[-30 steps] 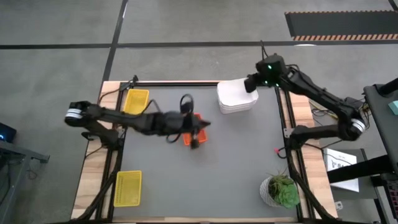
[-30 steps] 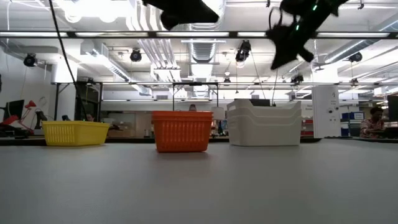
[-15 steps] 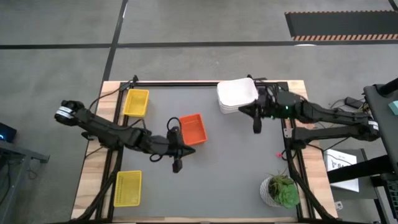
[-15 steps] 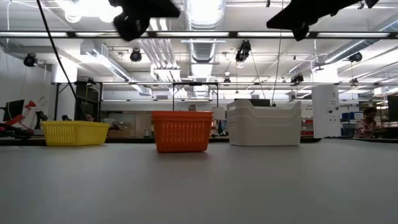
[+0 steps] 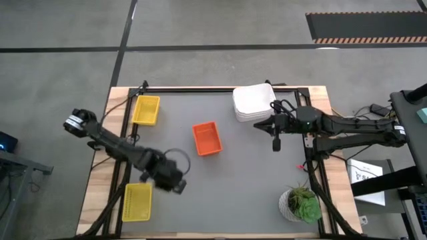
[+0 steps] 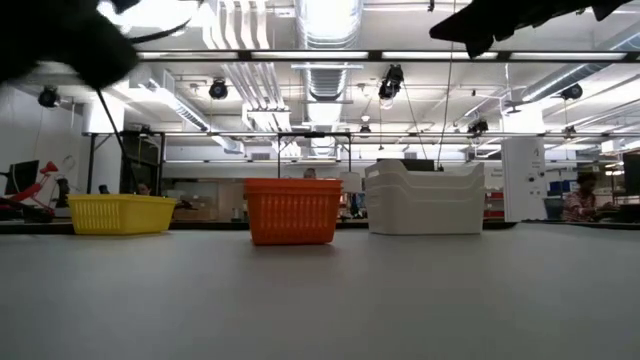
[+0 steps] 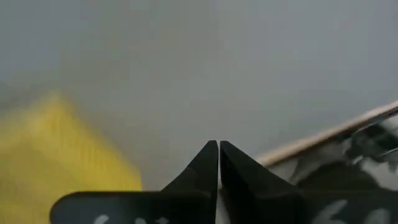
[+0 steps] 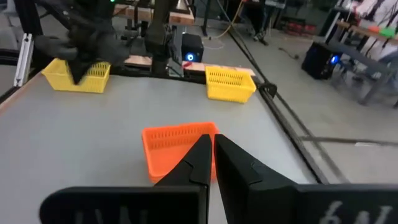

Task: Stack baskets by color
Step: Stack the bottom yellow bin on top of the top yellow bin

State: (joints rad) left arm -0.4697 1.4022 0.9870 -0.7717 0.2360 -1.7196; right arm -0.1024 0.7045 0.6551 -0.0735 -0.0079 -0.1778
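While both tools (image 5: 179, 189) (image 5: 276, 145) hang closed and empty, the mesh-sided orange basket (image 5: 207, 139) sits upright.

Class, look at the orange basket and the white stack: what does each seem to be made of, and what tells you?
Orange basket: probably plastic, matte, with fine mesh-like slotted sides. White stack: likely smooth moulded plastic with solid walls, rounded corners and stepped rims where the baskets nest.

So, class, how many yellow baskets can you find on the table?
2 show: one yellow basket at the far left corner, another at the near left, beside the left gripper. More may be nested inside, hidden.
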